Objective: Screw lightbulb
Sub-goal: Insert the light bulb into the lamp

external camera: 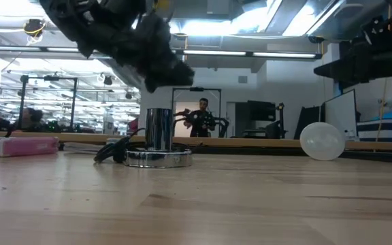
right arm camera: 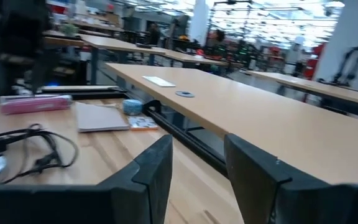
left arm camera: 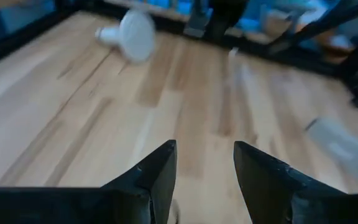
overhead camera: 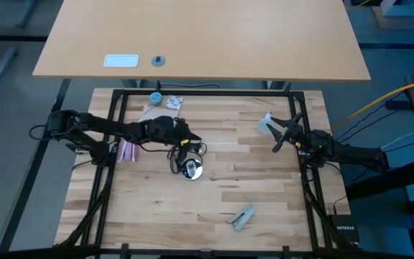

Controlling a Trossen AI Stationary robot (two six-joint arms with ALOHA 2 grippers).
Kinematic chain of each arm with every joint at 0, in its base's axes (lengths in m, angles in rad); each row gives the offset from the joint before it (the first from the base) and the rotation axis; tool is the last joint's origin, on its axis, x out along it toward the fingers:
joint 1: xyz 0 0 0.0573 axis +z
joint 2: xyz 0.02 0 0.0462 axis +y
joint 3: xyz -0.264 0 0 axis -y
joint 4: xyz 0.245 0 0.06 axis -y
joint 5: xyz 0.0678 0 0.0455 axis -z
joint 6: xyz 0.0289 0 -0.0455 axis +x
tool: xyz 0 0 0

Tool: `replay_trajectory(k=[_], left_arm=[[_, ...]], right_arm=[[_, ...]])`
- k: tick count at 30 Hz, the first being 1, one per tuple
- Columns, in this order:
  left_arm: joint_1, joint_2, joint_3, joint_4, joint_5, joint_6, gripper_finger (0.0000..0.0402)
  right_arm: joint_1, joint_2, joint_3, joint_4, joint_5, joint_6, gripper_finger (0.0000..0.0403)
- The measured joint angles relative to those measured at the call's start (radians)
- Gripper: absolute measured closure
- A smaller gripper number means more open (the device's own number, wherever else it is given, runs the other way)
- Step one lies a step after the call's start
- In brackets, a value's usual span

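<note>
At the far left of the worktop (overhead camera: 214,216) lies a pink pack (overhead camera: 127,150), with the left arm reaching over it toward the middle; beyond them, at the far edge, a small blue cap (overhead camera: 155,98) sits beside a flat card or packet (overhead camera: 165,106). The left end effector (left arm camera: 204,163) hangs just above the silver socket base (overhead camera: 190,170), its fingers spread with nothing between them; in the low view the base stands upright with its black cord (external camera: 114,151) trailing off to the left.

Near the front edge, right of centre, a grey clip-like item (overhead camera: 242,216) lies alone. Further right, the lightbulb (overhead camera: 267,124) rests on its side near the far right of the worktop, well apart from the base; the right end effector (right arm camera: 197,171) is just beside it, fingers parted and empty, though the wrist camera looks away over the far desk, so its aim at the bulb cannot be confirmed.

The main risk, as I judge it, is the bulb rolling; its round globe could skid off if one finger touches first. A squeeze on the frosted glass rather than the neck might slip; the loose cord could snag the left arm and drag the base askew.
</note>
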Motion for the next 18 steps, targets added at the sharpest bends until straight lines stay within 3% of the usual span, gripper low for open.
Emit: replay_trajectory(k=[6, 13, 18], left_arm=[[-0.024, -0.001, 0.019, -0.05, 0.105, 0.004, 0.0247], [-0.086, -0.002, 0.019, -0.253, 0.111, 0.023, 0.0247], [-0.121, -0.002, 0.019, -0.28, 0.111, -0.02, 0.0247]], right_arm=[[0.0, 0.0, 0.002, -0.014, -0.045, 0.0, 0.0252], [0.0, 0.0, 0.004, -0.027, -0.045, 0.0, 0.0252], [0.0, 0.0, 0.004, -0.029, -0.044, 0.0, 0.0252]])
